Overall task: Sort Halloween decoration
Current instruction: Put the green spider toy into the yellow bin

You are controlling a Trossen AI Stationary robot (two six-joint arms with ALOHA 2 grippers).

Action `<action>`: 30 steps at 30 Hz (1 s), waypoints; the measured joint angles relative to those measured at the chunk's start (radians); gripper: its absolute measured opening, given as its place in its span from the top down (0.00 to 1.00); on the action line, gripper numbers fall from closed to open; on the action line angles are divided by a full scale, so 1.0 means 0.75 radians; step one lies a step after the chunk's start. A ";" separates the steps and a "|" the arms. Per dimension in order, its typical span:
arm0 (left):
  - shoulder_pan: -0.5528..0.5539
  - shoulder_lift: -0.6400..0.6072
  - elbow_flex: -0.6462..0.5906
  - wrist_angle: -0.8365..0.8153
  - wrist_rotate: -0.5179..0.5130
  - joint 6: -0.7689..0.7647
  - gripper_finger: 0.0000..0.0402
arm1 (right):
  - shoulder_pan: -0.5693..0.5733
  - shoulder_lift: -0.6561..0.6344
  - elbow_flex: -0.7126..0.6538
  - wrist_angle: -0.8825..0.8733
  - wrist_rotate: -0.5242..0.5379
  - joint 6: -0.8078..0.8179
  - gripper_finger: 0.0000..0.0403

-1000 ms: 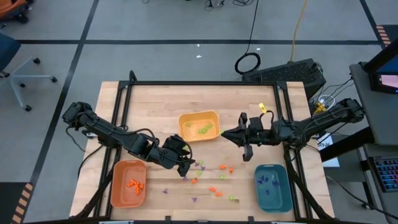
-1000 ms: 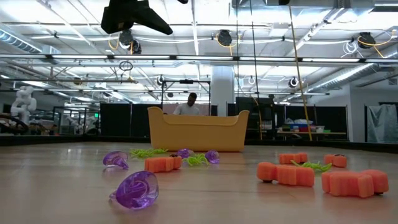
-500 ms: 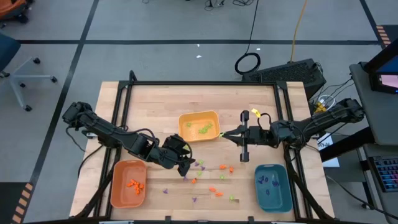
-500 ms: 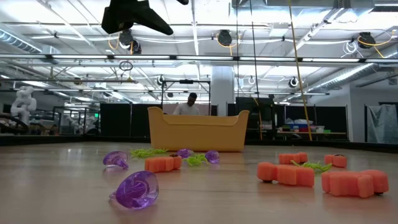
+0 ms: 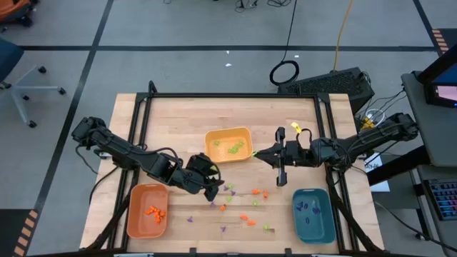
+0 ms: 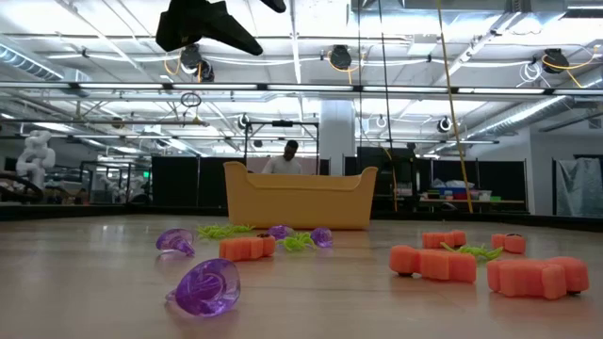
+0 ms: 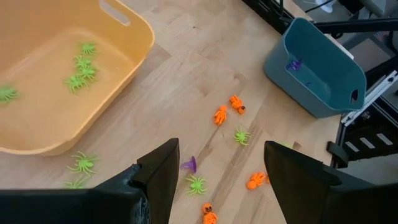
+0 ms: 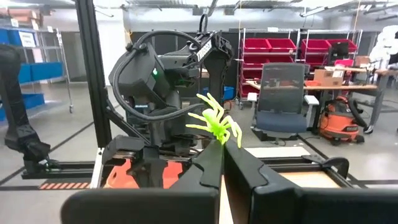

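Between the right pincer's (image 8: 221,152) pressed tips sits a light green spider (image 8: 214,124), pinched by its body; featherlight, floppy-legged, likely slippery; just ahead, the yellow tray (image 5: 229,145); left pincer (image 7: 217,180) spread above scattered pieces.

My left gripper (image 5: 212,190) hangs well above the middle of the table with its two fingers (image 7: 163,176) spread apart. My right gripper (image 5: 258,153) reaches out flat and pinches a green spider (image 8: 215,123) tight at its tips.
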 joint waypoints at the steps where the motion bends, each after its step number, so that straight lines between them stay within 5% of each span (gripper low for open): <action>1: 0.000 0.000 0.000 0.000 -0.005 0.000 0.42 | 0.000 0.000 0.000 -0.001 0.003 0.006 1.00; 23: 0.046 0.000 0.000 0.001 -0.066 0.035 0.42 | -0.010 0.104 0.001 -0.124 0.040 0.484 1.00; 30: 0.052 0.000 0.000 0.000 -0.066 0.035 0.42 | -0.086 0.139 0.120 -0.521 0.038 0.667 1.00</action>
